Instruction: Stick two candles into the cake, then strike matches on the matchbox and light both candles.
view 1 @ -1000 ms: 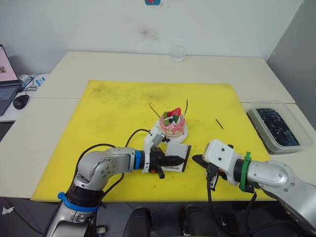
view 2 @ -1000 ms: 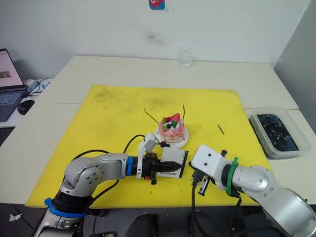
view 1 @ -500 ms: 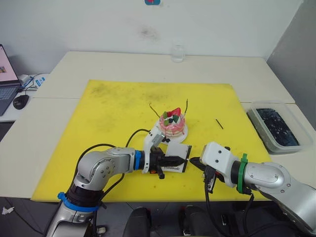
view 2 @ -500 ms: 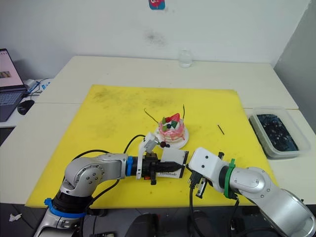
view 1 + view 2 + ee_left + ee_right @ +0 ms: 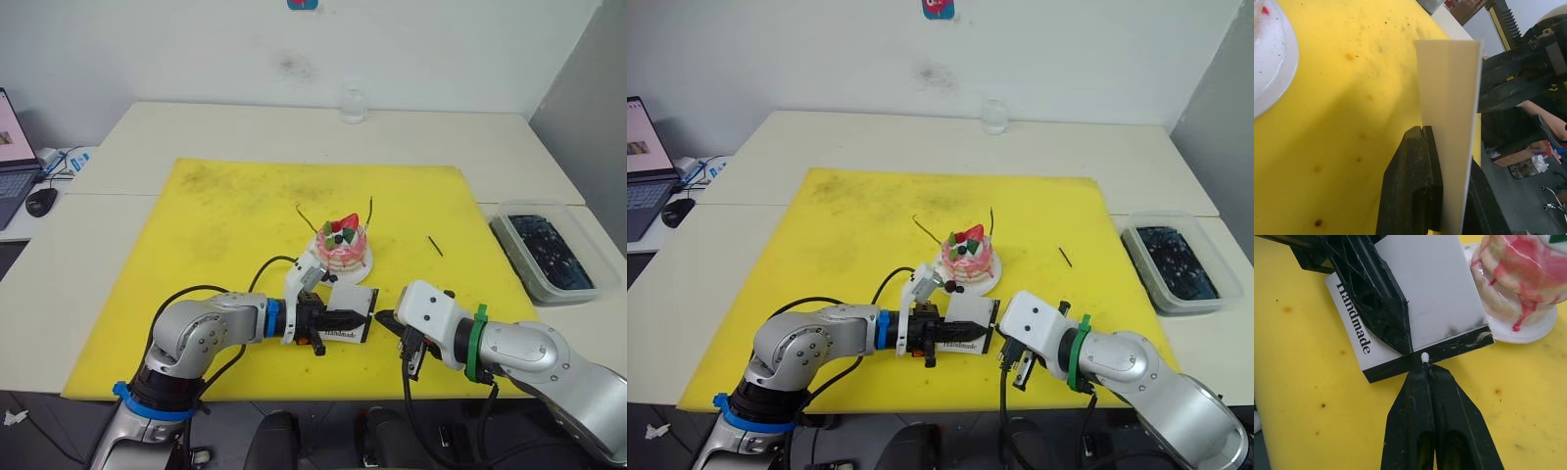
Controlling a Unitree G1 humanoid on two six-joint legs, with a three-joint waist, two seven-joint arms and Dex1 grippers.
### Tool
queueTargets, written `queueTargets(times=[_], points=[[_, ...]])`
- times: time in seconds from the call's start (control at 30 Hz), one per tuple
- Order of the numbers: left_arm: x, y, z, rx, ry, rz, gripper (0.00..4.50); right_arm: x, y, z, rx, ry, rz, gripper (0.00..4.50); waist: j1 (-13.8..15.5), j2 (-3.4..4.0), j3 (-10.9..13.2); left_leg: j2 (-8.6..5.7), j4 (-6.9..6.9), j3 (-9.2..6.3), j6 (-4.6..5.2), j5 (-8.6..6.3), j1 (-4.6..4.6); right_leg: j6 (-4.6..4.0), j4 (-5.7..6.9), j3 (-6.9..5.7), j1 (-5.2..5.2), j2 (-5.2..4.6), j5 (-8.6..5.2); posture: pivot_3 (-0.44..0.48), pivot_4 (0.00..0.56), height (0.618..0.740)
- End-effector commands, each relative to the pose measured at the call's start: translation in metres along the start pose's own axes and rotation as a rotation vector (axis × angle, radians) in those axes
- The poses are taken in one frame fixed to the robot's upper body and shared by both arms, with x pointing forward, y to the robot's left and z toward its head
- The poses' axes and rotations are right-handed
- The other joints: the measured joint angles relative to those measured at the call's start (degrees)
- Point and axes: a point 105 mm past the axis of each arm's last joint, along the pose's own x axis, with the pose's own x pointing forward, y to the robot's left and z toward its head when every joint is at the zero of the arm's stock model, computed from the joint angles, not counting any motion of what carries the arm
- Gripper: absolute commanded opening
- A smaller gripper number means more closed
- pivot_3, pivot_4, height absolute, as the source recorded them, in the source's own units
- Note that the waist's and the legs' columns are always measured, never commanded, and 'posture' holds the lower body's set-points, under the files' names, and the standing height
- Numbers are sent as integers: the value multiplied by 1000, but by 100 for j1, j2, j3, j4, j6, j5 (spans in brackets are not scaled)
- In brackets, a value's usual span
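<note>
Left tool (image 5: 345,319) pinches the matchbox (image 5: 351,315) on edge, near side of the cake (image 5: 342,244). Right tool (image 5: 1425,368), closed on a match (image 5: 1424,357), touches its black strip; pressing hard may snap it or twist the box loose.

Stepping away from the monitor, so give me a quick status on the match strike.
Left gripper shut on matchbox. Right gripper shut on match, white tip at the box's black strip. Both candles stand unlit in cake. Nothing in the way.
</note>
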Motion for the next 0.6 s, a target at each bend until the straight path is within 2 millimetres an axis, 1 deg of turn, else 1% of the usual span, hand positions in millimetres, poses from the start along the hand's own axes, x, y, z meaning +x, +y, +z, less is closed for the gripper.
queueTargets(times=[0.03,0.2,0.3,0.37,0.43,0.47,0.5,0.57,0.6], points=[[4,-18,4,55,-4,-86,0,2,-4,6,-22,-23,-30,21,-1,0,0,1,0,0,0,0,0,0,0,0,0,0,0,0,150,740],[5,-23,0,48,13,-119,0,5,-9,12,-15,-57,-68,21,0,0,0,1,0,1,0,0,0,0,0,1,0,0,0,0,150,740],[5,-28,-2,37,24,-149,0,4,-17,18,-7,-85,-123,21,-1,0,0,1,0,0,0,0,-1,0,0,0,-1,0,0,0,150,740],[5,-31,-3,33,29,-164,0,1,-26,21,-6,-100,-181,21,-1,0,0,1,0,1,0,0,0,0,0,1,-1,-1,0,0,150,740],[3,-32,-3,35,35,-171,0,-6,-42,24,-20,-109,-271,21,-1,0,0,0,0,1,0,0,-1,0,0,1,-1,0,0,0,150,740],[0,-31,-4,36,36,-165,0,-14,-54,25,-35,-106,-332,21,-1,0,0,-1,0,3,0,0,-1,0,0,2,-1,-1,0,0,150,740],[-2,-31,-4,36,37,-161,0,-20,-61,25,-46,-104,-372,21,-1,0,0,-4,1,5,0,0,-2,0,0,3,-1,-1,0,0,150,740],[-8,-27,-5,34,39,-132,0,-30,-67,28,-52,-108,-404,21,1,0,0,-4,2,6,0,0,-4,1,-1,3,-2,-3,0,0,150,740],[-12,-24,-5,28,36,-113,0,-33,-66,30,-53,-116,-399,21,0,0,0,-2,1,3,0,0,-4,0,-1,1,-2,-5,0,0,150,740]])
